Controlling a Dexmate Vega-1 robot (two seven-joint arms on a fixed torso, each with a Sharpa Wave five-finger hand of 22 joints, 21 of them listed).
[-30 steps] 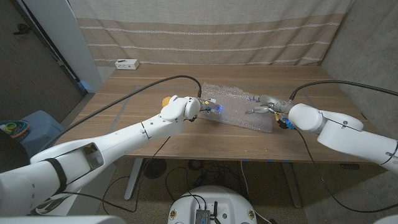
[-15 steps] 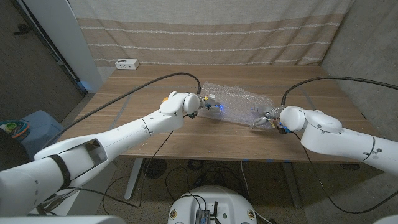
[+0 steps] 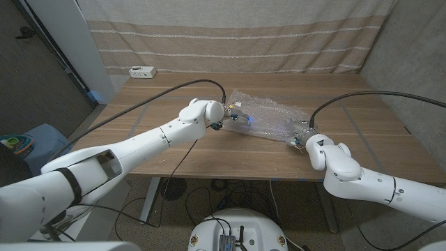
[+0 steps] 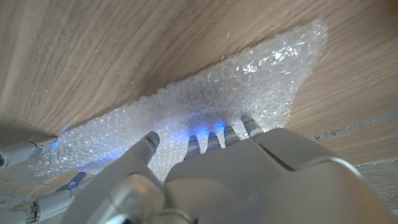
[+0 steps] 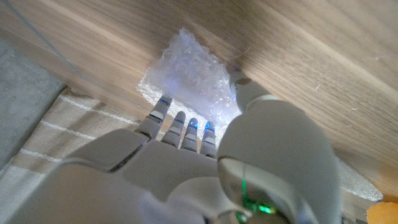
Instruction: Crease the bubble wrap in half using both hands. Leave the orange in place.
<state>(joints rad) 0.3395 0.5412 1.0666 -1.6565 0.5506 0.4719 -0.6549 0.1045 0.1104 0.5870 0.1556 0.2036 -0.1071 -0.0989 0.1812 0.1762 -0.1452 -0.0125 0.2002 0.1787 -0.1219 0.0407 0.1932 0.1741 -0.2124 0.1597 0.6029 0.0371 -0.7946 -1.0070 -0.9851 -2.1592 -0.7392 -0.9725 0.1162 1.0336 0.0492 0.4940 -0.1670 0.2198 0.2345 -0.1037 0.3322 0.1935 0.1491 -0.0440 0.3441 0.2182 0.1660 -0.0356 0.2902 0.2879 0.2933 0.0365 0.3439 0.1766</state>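
On the wooden worktop (image 3: pixel 174 150), the bubble wrap (image 3: pixel 268 118) lies spread out near the middle, its long axis running slantwise from the far left toward the near right. The left hand (image 3: pixel 226 115) sits at the sheet's left end, fingers (image 4: pixel 214 134) lying close together on the plastic; whether they pinch the edge cannot be told. The right hand (image 3: pixel 301 136) meets the opposite, near-right corner, its fingers (image 5: pixel 180 124) set side by side on the sheet, and a firm grip cannot be confirmed here either. Each hand thus stands at 1 of the 2 ends of the long axis, so a half fold probably means carrying one end across toward the other. An orange shape (image 5: pixel 385 213) shows at the right wrist view's corner, likely the orange, just beside the sheet's edge.
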